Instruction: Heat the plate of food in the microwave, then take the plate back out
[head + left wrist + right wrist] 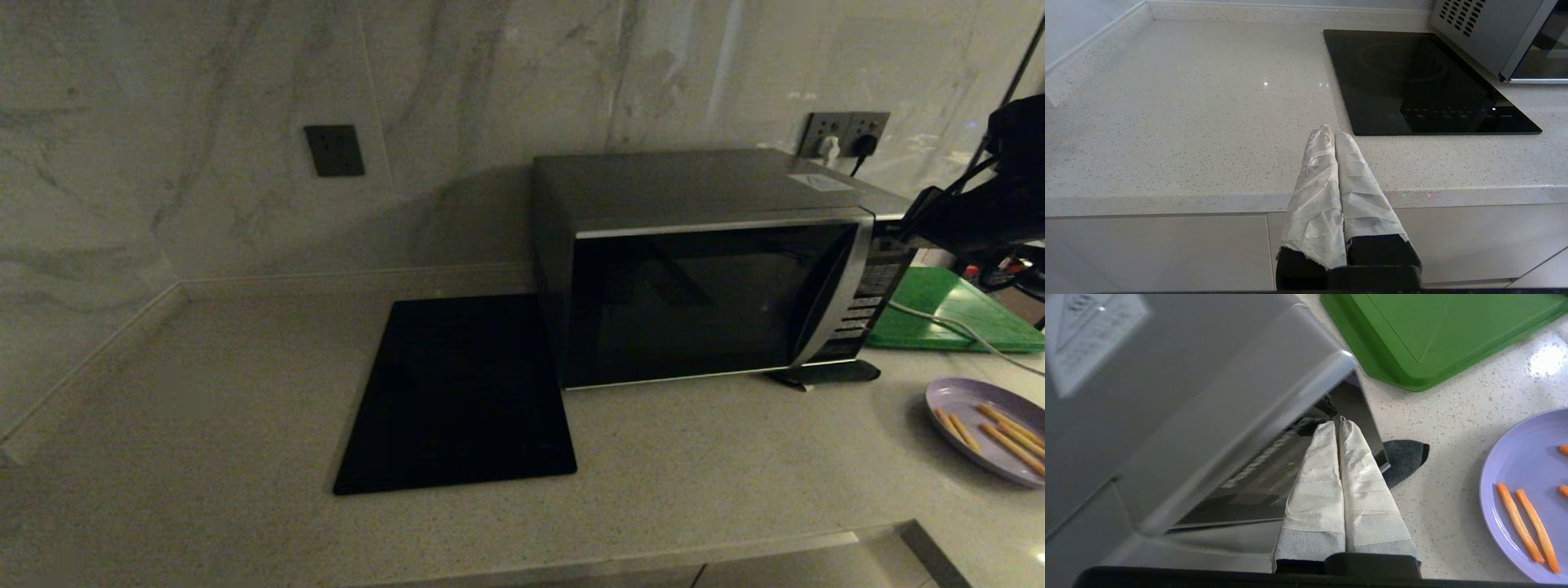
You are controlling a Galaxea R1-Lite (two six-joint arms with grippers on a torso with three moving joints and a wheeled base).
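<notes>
The microwave (702, 269) stands at the back of the counter with its dark glass door closed. My right gripper (1337, 421) is shut on nothing, its tape-wrapped fingertips at the upper part of the keypad panel (869, 298); whether they touch it I cannot tell. The light-purple plate of food (984, 429) lies on the counter to the right of the microwave, with thin orange sticks (1521, 520) on it, apart from the gripper. My left gripper (1334, 131) is shut and empty, parked over the counter's front edge left of the black slab.
A flat black slab (461, 392) lies left of the microwave. A green board (947, 314) with a white cable (955, 331) across it sits behind the plate. A dark wedge (1404, 457) sticks out under the microwave's front right corner. Wall sockets (845, 131) are behind.
</notes>
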